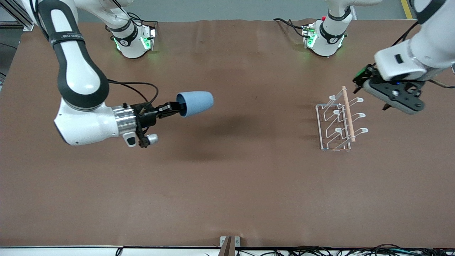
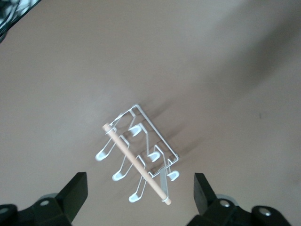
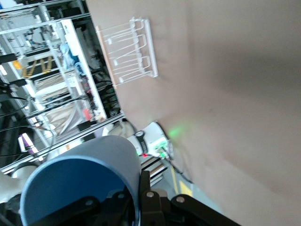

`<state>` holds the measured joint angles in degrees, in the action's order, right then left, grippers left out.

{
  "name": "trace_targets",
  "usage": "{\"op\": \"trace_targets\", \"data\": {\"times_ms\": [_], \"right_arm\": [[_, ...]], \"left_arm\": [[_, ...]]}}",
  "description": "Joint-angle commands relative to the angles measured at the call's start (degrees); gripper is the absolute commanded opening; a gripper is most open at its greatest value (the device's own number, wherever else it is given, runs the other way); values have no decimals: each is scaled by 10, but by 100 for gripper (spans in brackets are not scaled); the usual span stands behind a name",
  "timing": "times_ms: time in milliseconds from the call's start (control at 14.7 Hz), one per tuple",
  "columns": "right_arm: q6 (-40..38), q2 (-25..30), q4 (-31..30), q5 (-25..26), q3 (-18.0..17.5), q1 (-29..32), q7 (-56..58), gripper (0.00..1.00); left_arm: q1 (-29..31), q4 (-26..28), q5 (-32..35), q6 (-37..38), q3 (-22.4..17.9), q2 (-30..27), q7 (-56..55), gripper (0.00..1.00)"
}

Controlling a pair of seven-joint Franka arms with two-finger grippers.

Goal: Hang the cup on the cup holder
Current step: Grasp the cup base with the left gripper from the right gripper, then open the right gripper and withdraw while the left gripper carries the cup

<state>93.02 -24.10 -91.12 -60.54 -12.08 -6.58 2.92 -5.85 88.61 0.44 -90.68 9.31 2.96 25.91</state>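
My right gripper point(image 1: 176, 107) is shut on the rim of the light blue cup point(image 1: 196, 103), which it holds on its side in the air over the table's middle, toward the right arm's end. In the right wrist view one finger sits inside the cup point(image 3: 80, 181) and one outside its wall. The white wire cup holder point(image 1: 338, 122) with its wooden rod stands on the table toward the left arm's end. My left gripper point(image 1: 387, 103) hangs open above the table beside the holder; its wrist view shows the cup holder point(image 2: 141, 157) below, between the two fingertips.
The brown table point(image 1: 249, 185) stretches wide around the cup and holder. Both arm bases point(image 1: 133, 41) stand along the edge farthest from the front camera. Cables lie along the nearest edge.
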Motion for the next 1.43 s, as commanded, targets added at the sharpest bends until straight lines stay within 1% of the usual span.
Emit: {"op": "trace_targets", "data": {"times_ms": [0,136,205,341,477,614,818,886,1023,1227,1364], "right_arm": [[15,2,-26,-40,-26,0,-17,0],[61,3,-50,-48,-61,-2,-17,1],[69,3,-51,-48,-71,-3,-18,1],[88,3,-60,-48,-78,-6,-18,1],[96,3,-60,-48,-86,-6,-18,1],[98,5,-60,-48,-87,-6,-18,1],[97,7,-60,-49,-87,-6,-18,1],[97,7,-60,-49,-87,-6,-18,1],[101,7,-60,-49,-87,-6,-18,1],[106,7,-60,-52,-91,-6,-18,1],[113,7,-60,-53,-93,-6,-18,1]], "left_arm": [[0,-11,-2,5,51,8,20,100],[0,-11,-11,5,101,14,17,100],[0,-12,-15,4,125,19,15,100],[0,-12,-61,-1,160,40,13,100],[0,-26,-120,-12,182,73,14,100],[0,-28,-135,-36,206,93,13,100],[0,-26,-136,-86,245,100,4,100],[0,-26,-138,-101,254,104,4,100],[-4,-26,-159,-118,256,126,0,100],[-27,-16,-162,-152,258,131,-4,100],[-35,-15,-163,-184,258,151,-4,100]]}}
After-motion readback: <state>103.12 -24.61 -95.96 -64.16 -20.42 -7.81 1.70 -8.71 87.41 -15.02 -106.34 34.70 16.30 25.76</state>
